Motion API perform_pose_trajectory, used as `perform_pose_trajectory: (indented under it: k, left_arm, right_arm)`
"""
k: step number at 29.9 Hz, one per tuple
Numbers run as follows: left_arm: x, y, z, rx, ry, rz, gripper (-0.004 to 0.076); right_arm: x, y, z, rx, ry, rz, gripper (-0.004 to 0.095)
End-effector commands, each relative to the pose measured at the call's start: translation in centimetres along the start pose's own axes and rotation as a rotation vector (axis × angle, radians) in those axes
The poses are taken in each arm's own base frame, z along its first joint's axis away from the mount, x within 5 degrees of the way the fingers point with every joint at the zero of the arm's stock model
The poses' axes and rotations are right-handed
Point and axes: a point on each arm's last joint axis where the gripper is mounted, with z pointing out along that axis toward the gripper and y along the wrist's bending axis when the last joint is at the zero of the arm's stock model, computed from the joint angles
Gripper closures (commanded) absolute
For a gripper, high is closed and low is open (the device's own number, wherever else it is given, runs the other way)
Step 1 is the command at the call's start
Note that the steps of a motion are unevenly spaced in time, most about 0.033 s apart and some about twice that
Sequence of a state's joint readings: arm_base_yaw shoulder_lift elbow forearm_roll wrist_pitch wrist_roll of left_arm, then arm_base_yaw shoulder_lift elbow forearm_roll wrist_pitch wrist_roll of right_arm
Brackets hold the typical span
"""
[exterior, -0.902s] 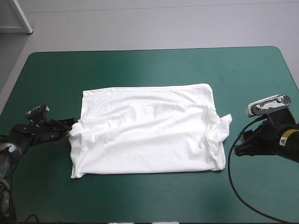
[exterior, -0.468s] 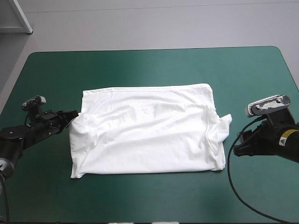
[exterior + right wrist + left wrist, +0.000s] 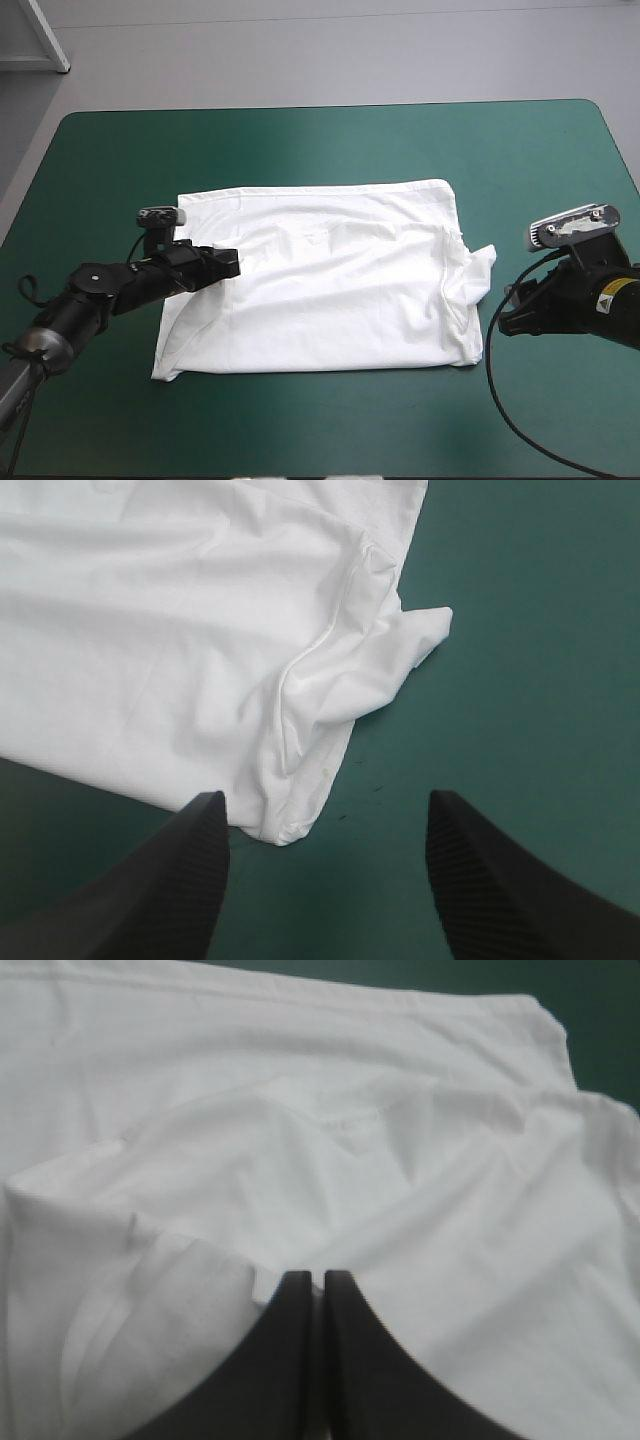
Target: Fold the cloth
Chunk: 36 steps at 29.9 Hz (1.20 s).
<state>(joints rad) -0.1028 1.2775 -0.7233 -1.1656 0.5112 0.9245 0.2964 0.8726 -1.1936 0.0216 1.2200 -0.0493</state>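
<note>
T-shirt (image 3: 350, 260) edge is clamped in left end effector (image 3: 312, 1278), likely for folding inward. Meanwhile right end effector (image 3: 325, 800) is held apart, idle.

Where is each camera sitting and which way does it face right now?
High view: above and behind, facing forward and down on the table; both arms show, left gripper over the T-shirt.
Left wrist view: over that wrist, looking along fingers shut on the T-shirt.
Right wrist view: over that wrist, right gripper open, framing the T-shirt's corner.
Shared: high and right wrist views both show the outstretched sleeve.
</note>
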Motion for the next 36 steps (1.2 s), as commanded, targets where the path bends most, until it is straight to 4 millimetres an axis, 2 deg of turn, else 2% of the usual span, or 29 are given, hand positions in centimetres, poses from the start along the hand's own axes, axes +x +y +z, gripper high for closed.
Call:
perform_pose_trajectory:
  k: [1, 4, 8, 9, 12, 16, 19, 22, 26, 29, 31, 36]
  left_arm:
    - [-0.4, -0.9, 1.3, -0.027, -0.016, 0.052, 0.0696]
    - [0.2, -0.7, 2.7, -0.034, 0.024, 0.047, 0.0608]
    - [0.3, -0.6, 3.1, -0.031, 0.035, 0.027, 0.0344]
    - [0.3, -0.6, 3.1, -0.031, 0.035, 0.027, 0.0258]
    - [0.1, -0.7, 3.1, -0.029, 0.028, 0.03, 0.0124]
    - [-0.9, -1.2, 2.9, -0.007, 0.009, 0.035, 0.0111]
    - [-2.5, -2.1, 2.0, 0.022, -0.038, 0.052, 0.011]
    - [-4.2, -2.9, 0.1, 0.015, -0.106, 0.08, 0.011]
    - [-6.0, -2.4, -3.1, -0.086, -0.158, 0.094, 0.0111]
    - [-6.6, -1.9, -6.1, -0.194, -0.16, 0.098, 0.0111]
    - [-6.6, -1.6, -7.9, -0.273, -0.119, 0.106, 0.0111]
    - [-5.2, -1.6, -10.4, -0.394, -0.001, 0.144, 0.0111]
  right_arm:
    - [-0.7, 0.1, -0.8, -0.004, -0.07, -0.005, 0.0355]
    - [-0.7, 0.1, -0.8, -0.006, -0.07, -0.004, 0.0355]
    - [-0.7, 0.1, -0.8, -0.006, -0.07, -0.004, 0.0355]
    - [-0.6, 0.0, -0.8, 0.001, -0.07, -0.007, 0.0355]
    - [-0.6, 0.0, -0.8, 0.003, -0.07, -0.008, 0.0355]
    - [-0.7, -0.1, -0.8, 0.014, -0.078, -0.003, 0.0355]
    - [-0.8, -0.7, -0.7, 0.075, -0.084, 0.012, 0.0354]
    - [-0.8, -1.5, -0.7, 0.166, -0.084, 0.012, 0.0354]
    - [-1.3, -2.3, -0.4, 0.255, -0.093, 0.028, 0.0354]
    - [-2.0, -2.4, 0.7, 0.257, -0.098, 0.051, 0.0354]
    - [-2.8, -2.3, 2.2, 0.241, -0.084, 0.073, 0.0354]
    - [-4.4, -2.3, 7.1, 0.211, -0.006, 0.11, 0.0355]
